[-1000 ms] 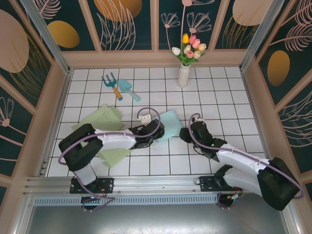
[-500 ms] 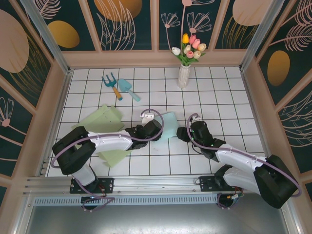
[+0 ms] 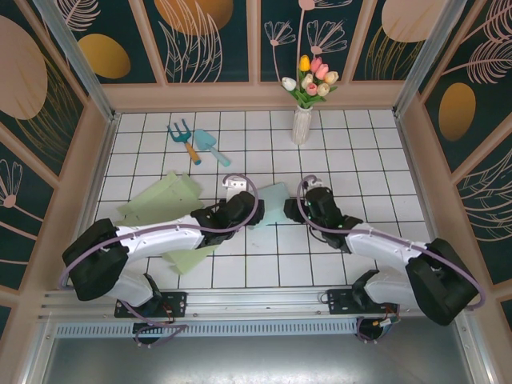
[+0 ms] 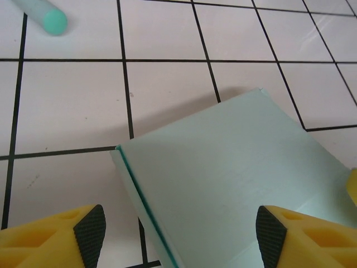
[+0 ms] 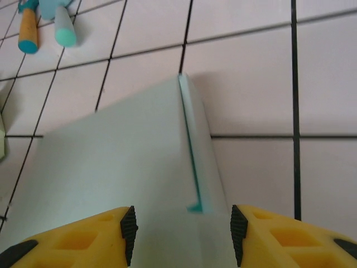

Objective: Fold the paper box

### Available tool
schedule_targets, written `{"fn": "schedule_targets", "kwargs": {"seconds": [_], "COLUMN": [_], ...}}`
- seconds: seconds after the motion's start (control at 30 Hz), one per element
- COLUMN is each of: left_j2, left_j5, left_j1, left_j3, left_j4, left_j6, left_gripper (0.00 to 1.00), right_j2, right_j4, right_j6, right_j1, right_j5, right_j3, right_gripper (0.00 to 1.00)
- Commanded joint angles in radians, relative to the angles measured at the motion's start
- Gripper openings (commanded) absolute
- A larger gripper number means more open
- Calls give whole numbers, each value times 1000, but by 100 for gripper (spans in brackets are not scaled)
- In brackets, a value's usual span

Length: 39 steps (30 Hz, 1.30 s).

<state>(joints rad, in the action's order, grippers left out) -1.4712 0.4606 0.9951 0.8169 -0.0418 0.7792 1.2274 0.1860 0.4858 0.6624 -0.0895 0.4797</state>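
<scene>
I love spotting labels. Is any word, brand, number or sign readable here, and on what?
None readable: no writing shows on the light blue paper box, the green paper sheets, the white vase, the toy garden tools or the wall panels, which carry only plant patterns.

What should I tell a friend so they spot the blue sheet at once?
Start at the white vase of tulips at the back of the tiled table and come straight toward the near edge. The flat sheet lies there between the left pincer and the right pincer. It is pale blue, unlike the green sheets to its left.
</scene>
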Motion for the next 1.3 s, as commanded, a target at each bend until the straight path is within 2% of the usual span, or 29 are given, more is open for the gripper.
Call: {"fn": "schedule_targets", "kwargs": {"seconds": [0.0,0.3,0.53,0.7,0.9,1.03,1.27], "left_j2": [20,-71,-72,-80,-54,-30,-58], "left_j5": [-6,9,12,16,42,32,51], "left_j1": [-1,0,-2,-1,-10,-10,-11], "left_j3": [-10,-52,-110,-114,-127,-130,-75], "left_j4": [-26,50,117,126,127,118,48], "left_j6": [130,187,206,199,199,239,317], "left_gripper": [74,74,74,73,73,77,85], "right_j2": [64,72,244,302,202,100,26], "right_j4": [-62,-112,-115,-62,60,112,126], "right_j6": [-48,-62,-97,-49,149,262,304], "right_j1": [-6,-6,-11,-4,17,63,112], "right_j5": [-41,-25,-18,20,33,-42,-112], "right_j3": [71,104,208,193,27,-77,-144], "right_gripper": [52,55,54,51,47,46,46]}}
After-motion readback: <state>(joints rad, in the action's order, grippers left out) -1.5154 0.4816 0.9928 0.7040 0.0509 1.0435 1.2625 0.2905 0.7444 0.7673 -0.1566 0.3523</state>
